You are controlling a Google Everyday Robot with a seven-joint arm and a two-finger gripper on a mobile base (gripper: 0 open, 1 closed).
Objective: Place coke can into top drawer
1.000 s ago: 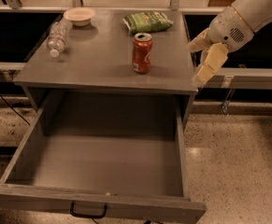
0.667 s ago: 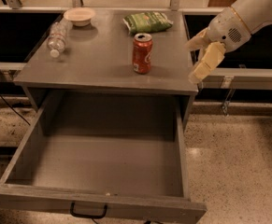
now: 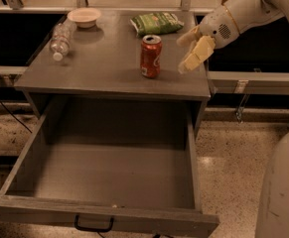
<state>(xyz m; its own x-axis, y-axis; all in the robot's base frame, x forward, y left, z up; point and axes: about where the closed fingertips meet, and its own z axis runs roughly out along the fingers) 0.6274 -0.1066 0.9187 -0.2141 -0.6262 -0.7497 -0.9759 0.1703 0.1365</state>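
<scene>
Since a second ago the hand (image 3: 181, 56) has swung left and a little farther over the counter (image 3: 99, 63), closing most of the gap to the coke can (image 3: 151, 56), which has not shifted. The can stands upright on the counter, right of centre and close to its near edge, long axis vertical and silver top up. It is directly above the open top drawer (image 3: 134, 219), which is pulled well out below with nothing visible inside it. The hand is on the can's right at about the can's height, near it but not touching. Its two pale fingers are spread apart with nothing between them, tips pointing left and slightly down toward the can's side. The one relation that matters, I judge, is this: the can lies straight left of the hand, so a short sideways reach should bring the fingers around the upright body, provided the far finger clears the rim rather than nudging it over. The arm (image 3: 248, 9) enters from the upper right, leaving its path to the can unobstructed. Farther out, a green bag (image 3: 156, 23) lies just behind the can toward the far edge, a pale bowl (image 3: 84, 16) sits at the far left, and a clear plastic bottle (image 3: 60, 38) lies on its side near the left edge, all well apart from the hand. A small black handle (image 3: 93, 225) hangs on the drawer's front panel.
</scene>
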